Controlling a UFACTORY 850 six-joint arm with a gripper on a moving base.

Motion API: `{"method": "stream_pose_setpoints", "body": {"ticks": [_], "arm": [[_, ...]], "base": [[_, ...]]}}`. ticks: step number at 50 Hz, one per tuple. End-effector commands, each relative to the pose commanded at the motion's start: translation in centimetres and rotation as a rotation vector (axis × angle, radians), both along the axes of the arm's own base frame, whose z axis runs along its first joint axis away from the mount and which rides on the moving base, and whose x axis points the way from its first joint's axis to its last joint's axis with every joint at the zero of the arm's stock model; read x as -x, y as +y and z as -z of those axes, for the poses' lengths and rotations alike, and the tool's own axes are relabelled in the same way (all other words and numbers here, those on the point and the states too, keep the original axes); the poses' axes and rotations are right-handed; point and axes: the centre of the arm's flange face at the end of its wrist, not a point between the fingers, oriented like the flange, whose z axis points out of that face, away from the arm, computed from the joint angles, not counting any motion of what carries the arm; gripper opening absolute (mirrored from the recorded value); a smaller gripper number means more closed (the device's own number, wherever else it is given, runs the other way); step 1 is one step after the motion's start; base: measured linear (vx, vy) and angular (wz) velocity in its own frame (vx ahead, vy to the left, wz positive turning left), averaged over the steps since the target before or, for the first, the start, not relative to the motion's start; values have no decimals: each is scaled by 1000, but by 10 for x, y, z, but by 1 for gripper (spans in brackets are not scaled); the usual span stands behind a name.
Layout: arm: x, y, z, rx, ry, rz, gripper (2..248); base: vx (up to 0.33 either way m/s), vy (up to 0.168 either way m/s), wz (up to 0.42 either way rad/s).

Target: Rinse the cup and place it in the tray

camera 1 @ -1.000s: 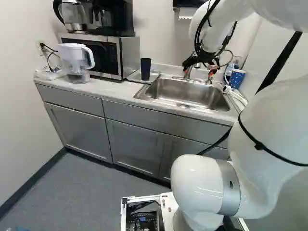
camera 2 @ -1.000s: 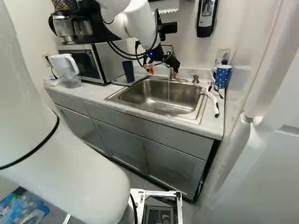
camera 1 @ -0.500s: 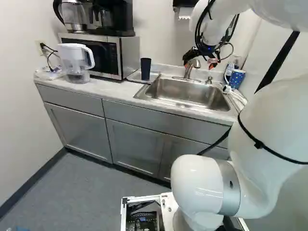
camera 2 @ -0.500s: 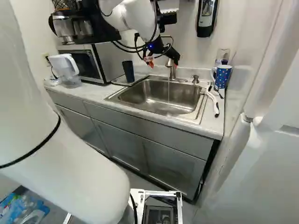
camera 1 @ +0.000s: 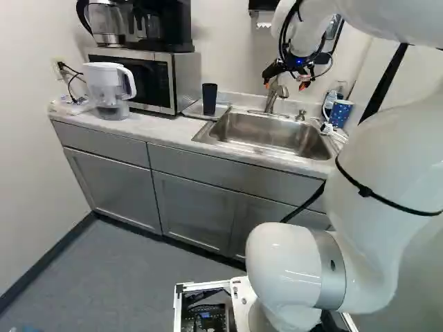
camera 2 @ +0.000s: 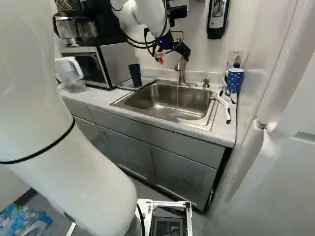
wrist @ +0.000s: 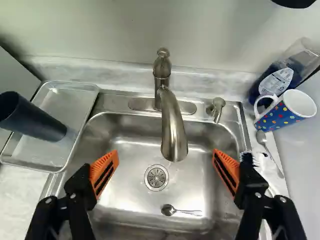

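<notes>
Standing in the tray [wrist: 70, 104] is a dark cup [wrist: 36, 121].

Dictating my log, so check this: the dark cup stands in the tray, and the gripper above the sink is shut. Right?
Not quite: the gripper above the sink is open, as the wrist view shows. The dark cup does stand in the tray.

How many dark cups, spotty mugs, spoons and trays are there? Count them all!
Tall, plain dark cup: 1
Blue mug with colourful spots: 1
Silver metal spoons: 2
Rectangular silver metal tray: 1
Total: 5
</notes>
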Motion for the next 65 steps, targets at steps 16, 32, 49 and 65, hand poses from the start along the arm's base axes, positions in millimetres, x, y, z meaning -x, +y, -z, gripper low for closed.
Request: {"method": "stream_pose_setpoints", "body": {"ticks": [16, 32, 49, 65], "arm": [[-28, -6, 0, 0, -1, -5, 247], [-48, -11, 1, 1, -4, -5, 247], [-49, -11, 0, 2, -9, -5, 247], [-51, -12, -2, 13, -49, -9, 247]], "base": [[0, 0, 0], [0, 0, 0], [0, 0, 0], [0, 0, 0]]}}
